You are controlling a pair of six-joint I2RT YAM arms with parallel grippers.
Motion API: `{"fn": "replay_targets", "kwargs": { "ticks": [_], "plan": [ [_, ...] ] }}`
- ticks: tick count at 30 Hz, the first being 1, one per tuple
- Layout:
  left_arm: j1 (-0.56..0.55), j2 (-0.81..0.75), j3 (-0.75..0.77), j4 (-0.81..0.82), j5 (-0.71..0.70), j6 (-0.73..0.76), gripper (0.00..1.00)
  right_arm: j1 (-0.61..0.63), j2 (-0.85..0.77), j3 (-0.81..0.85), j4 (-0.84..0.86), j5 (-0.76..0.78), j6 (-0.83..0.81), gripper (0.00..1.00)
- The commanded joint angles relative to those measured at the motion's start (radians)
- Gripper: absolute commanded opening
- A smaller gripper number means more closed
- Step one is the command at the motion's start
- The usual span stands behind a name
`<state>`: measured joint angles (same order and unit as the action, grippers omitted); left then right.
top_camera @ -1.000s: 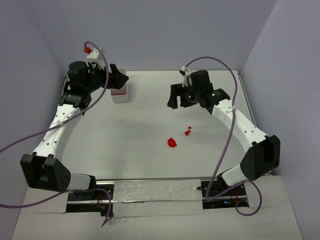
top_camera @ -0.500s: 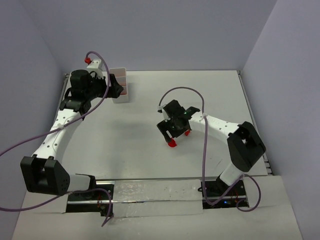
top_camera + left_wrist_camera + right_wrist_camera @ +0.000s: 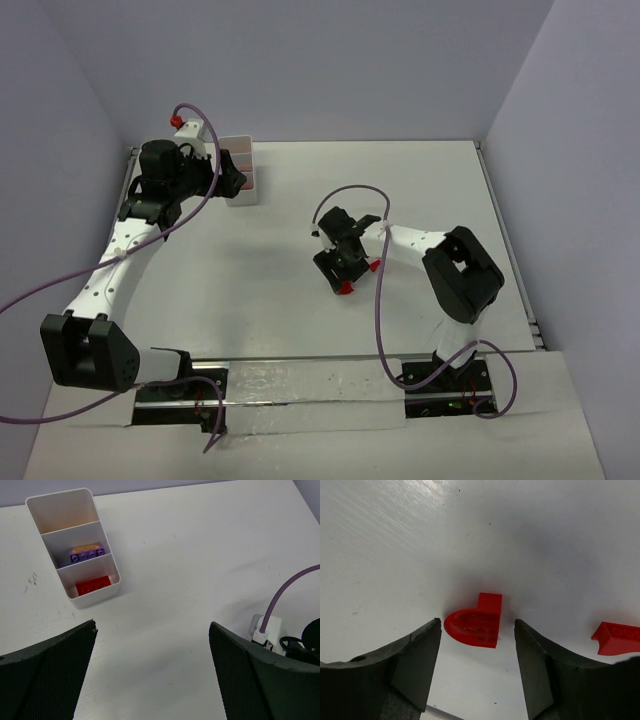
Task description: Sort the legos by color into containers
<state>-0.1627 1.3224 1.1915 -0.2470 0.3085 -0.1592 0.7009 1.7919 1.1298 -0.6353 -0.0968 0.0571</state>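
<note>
R hand [image 3: 477,655] – apart, straddling rounded red lego [image 3: 475,625] on tabletop [image 3: 545,540] (no contact seen); L hand [image 3: 152,626] wide apart, empty, nr tray [image 3: 92,596].

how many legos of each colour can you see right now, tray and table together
red: 3 (red brick in the tray, rounded red piece, small red piece)
purple: 1 (purple brick)
orange-yellow: 0 (orange-yellow pattern on the purple one)
total: 4 visible
</note>
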Motion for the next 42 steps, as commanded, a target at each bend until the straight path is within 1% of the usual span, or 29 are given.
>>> {"fn": "replay_targets", "kwargs": {
  "ticks": [1,3,10,11,13,16,18,19,21,23,24,26,28,30,33,35,38,42],
  "plan": [
    [0.003,-0.002,0.023,0.009,0.017,0.013,0.99,0.009,0.019,0.053,-0.012,-0.024,-0.002,0.60],
    [0.003,0.002,0.025,0.010,0.015,0.013,0.99,0.009,0.021,0.063,-0.019,-0.033,-0.002,0.52],
    [0.022,0.011,0.016,0.006,0.046,-0.014,0.99,0.007,-0.019,0.112,-0.038,-0.125,0.002,0.37],
    [0.032,0.013,0.011,0.007,0.066,-0.022,0.99,0.004,-0.028,0.123,-0.041,-0.148,0.003,0.35],
    [0.056,0.014,-0.004,0.010,0.151,-0.037,0.99,-0.010,-0.048,0.144,-0.044,-0.204,0.011,0.34],
    [0.094,0.009,-0.051,0.043,0.275,-0.059,0.99,-0.077,-0.076,0.205,-0.043,-0.368,0.049,0.31],
    [0.097,-0.003,-0.090,0.079,0.345,-0.077,0.97,-0.130,-0.092,0.239,-0.027,-0.467,0.091,0.30],
    [0.097,-0.025,-0.137,0.108,0.371,-0.091,0.97,-0.152,-0.098,0.257,0.009,-0.501,0.146,0.29],
    [0.093,-0.048,-0.185,0.158,0.382,-0.127,0.95,-0.233,-0.127,0.249,0.096,-0.584,0.258,0.15],
    [0.080,-0.055,-0.211,0.181,0.370,-0.154,0.91,-0.287,-0.172,0.208,0.238,-0.622,0.410,0.14],
    [0.078,-0.057,-0.217,0.185,0.368,-0.158,0.90,-0.291,-0.181,0.205,0.252,-0.628,0.424,0.14],
    [0.039,-0.061,-0.227,0.195,0.335,-0.152,0.88,-0.316,-0.182,0.215,0.332,-0.638,0.577,0.14],
    [0.003,-0.055,-0.221,0.193,0.316,-0.139,0.88,-0.320,-0.174,0.228,0.358,-0.630,0.657,0.14],
    [-0.068,-0.036,-0.181,0.169,0.262,-0.107,0.86,-0.325,-0.159,0.233,0.390,-0.614,0.787,0.13],
    [-0.151,0.004,-0.109,0.139,0.222,-0.079,0.86,-0.325,-0.140,0.222,0.430,-0.598,0.906,0.12],
    [-0.188,0.036,-0.067,0.137,0.216,-0.087,0.86,-0.325,-0.128,0.210,0.445,-0.595,0.954,0.12],
    [-0.225,0.087,-0.020,0.138,0.214,-0.097,0.85,-0.325,-0.118,0.178,0.478,-0.612,1.017,0.11],
    [-0.257,0.116,-0.004,0.162,0.223,-0.106,0.83,-0.325,-0.130,0.134,0.520,-0.622,1.059,0.09]
  ]
}}
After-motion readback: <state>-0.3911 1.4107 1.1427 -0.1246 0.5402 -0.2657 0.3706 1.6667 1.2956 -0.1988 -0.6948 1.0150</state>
